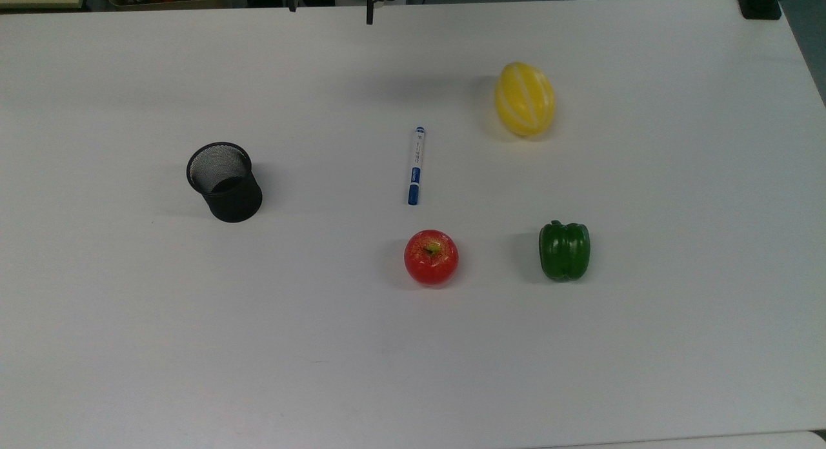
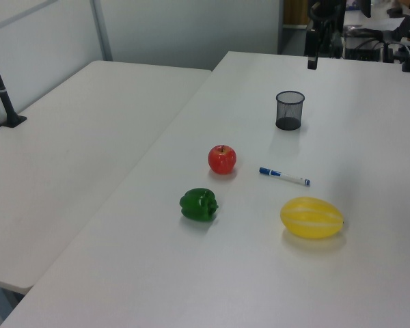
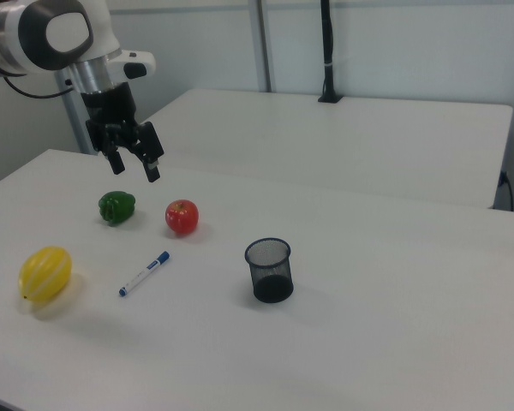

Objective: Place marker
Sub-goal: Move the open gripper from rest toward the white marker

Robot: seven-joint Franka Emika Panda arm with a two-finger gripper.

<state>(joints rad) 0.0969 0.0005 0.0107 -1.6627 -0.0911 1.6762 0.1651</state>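
On the white table [image 1: 129, 346], the marker [image 1: 415, 166] lies flat near the middle, nothing touching it. Top view: red apple [image 1: 431, 257] just below its blue cap end, yellow melon [image 1: 524, 99] up and to the top view's right, green pepper [image 1: 564, 250] lower right, black mesh pen cup [image 1: 224, 181] well apart to the top view's left, standing upright.

Gripper [image 3: 133, 160] hangs high above the table in the right view, fingers spread wide, holding nothing; it is well clear of the marker.

Handling judgement: slim, light, rigid plastic barrel; smooth and round, so likely to roll or skid if nudged from one side. Best grasp looks to be mid-barrel, fingers closing across the narrow width, square to the long axis. The apple sits near the cap end, so an approach from straight above seems safer.

Surface: matte white, flat, uncluttered, no lip. Room: a second white table [image 2: 68, 157] adjoins; grey partition walls behind; a black post [image 3: 327, 51] stands on the far table.
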